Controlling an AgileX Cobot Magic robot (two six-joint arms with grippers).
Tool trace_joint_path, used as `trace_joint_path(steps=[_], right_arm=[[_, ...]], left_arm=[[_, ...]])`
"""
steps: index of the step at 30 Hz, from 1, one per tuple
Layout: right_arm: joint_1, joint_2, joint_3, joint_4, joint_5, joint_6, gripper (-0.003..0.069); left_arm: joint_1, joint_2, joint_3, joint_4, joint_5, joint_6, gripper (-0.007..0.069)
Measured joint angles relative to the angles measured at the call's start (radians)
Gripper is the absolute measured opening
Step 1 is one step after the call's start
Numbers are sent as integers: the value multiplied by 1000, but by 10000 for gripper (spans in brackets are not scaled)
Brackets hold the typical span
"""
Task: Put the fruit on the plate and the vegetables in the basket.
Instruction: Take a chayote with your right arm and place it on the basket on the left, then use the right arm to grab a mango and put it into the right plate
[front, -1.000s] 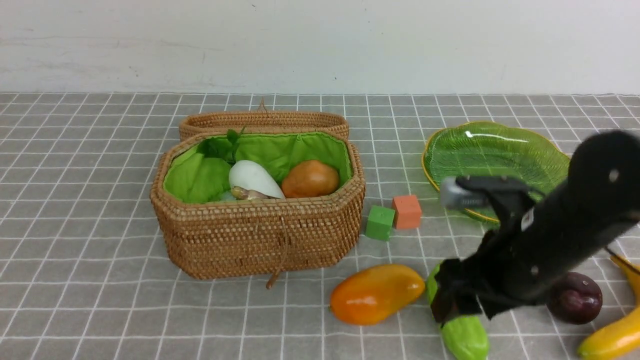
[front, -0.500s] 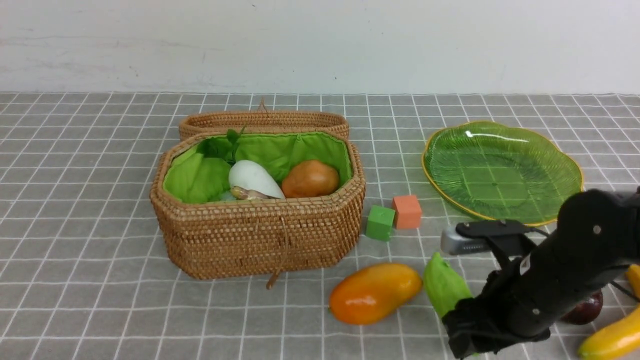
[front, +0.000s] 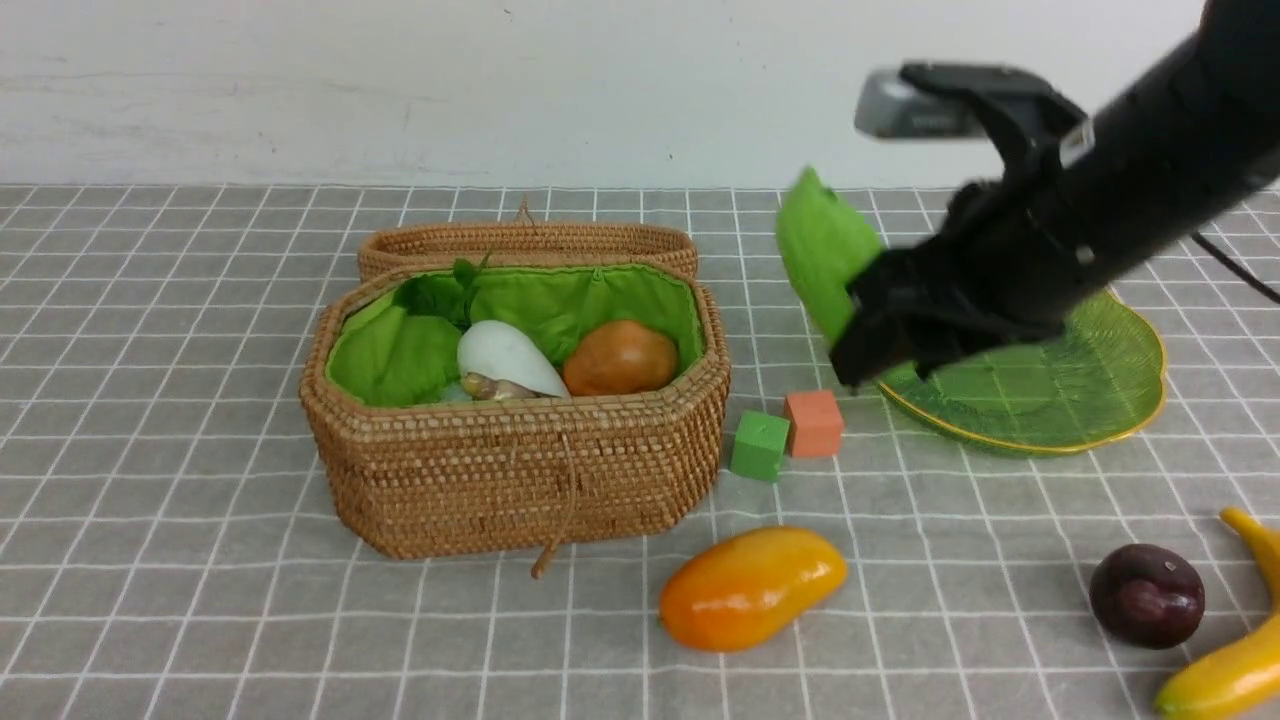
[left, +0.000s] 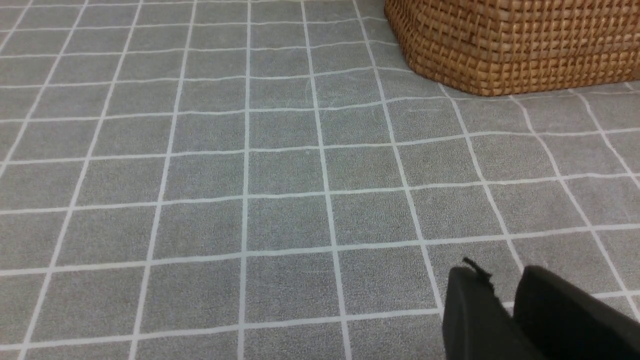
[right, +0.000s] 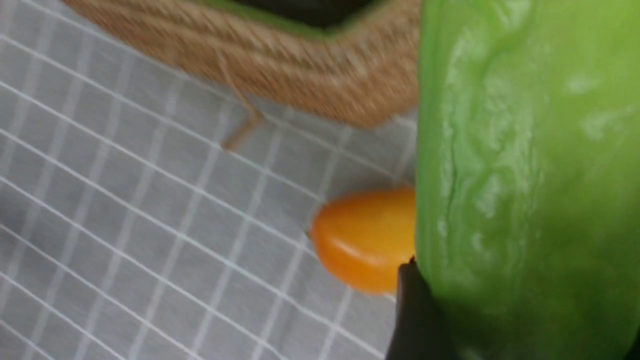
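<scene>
Over the grey gridded cloth (front: 150, 450), the right tool (front: 862, 330) clamps a waxy, pointed green gourd (front: 815, 250) near the woven basket (front: 520, 470).

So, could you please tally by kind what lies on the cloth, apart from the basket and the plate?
Fruits: 3 (mango, purple fruit, banana)
Cubes: 2 (green cube, orange cube)
Total: 5

basket (front: 520, 480) left, plate (front: 1090, 385) right, cubes (front: 815, 422) btwn, mango (front: 752, 588) in front
</scene>
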Motion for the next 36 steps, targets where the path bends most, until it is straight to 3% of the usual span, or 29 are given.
trace_joint_path(steps=[6, 13, 17, 20, 23, 27, 29, 33, 36], right_arm=[[27, 190, -191, 192, 2, -108, 405], [96, 401, -337, 185, -5, -147, 407], [107, 451, -363, 183, -44, -141, 510], [108, 449, -366, 185, -59, -130, 635], [108, 440, -366, 177, -54, -116, 676], [108, 411, -366, 127, -5, -97, 662], [108, 353, -366, 45, 92, -107, 638], [111, 272, -357, -43, 184, -173, 622], [111, 188, -263, -42, 189, -257, 618]], left_arm=[[0, 0, 0, 0, 0, 0, 146], [0, 0, 0, 0, 0, 0, 154], [0, 0, 0, 0, 0, 0, 157], [0, 0, 0, 0, 0, 0, 157], [0, 0, 0, 0, 0, 0, 159], [0, 0, 0, 0, 0, 0, 162], [0, 0, 0, 0, 0, 0, 165], [0, 0, 0, 0, 0, 0, 165], [0, 0, 0, 0, 0, 0, 168]])
